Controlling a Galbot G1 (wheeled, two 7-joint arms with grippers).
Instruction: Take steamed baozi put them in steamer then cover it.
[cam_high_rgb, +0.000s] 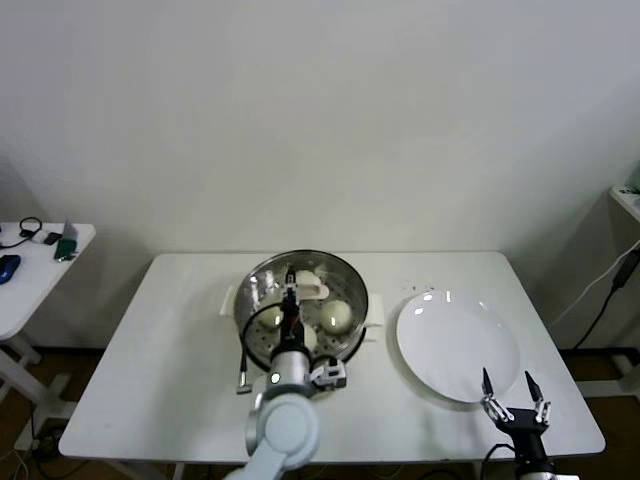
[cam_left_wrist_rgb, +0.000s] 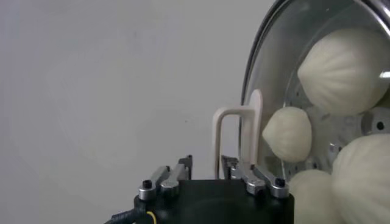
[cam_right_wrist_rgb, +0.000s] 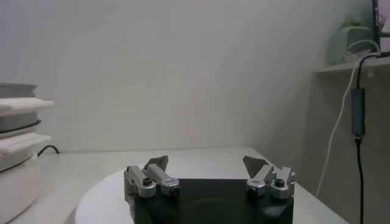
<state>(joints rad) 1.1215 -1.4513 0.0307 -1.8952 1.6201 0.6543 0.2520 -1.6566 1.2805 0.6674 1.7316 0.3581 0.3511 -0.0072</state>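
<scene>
In the head view, the cover (cam_high_rgb: 305, 300) is seen resting on the steamer (cam_high_rgb: 262, 283) at the middle of the tabletop (cam_high_rgb: 180, 350), with the steamed baozi (cam_high_rgb: 338, 318) visible through the glass. The left gripper (cam_high_rgb: 293, 301) is positioned above the cover's handle (cam_left_wrist_rgb: 239, 137), its fingers (cam_left_wrist_rgb: 244, 173) parted around the handle without clamping it. The right gripper (cam_high_rgb: 512, 392) is held wide open, empty, at the near edge of the white plate (cam_high_rgb: 455, 345).
</scene>
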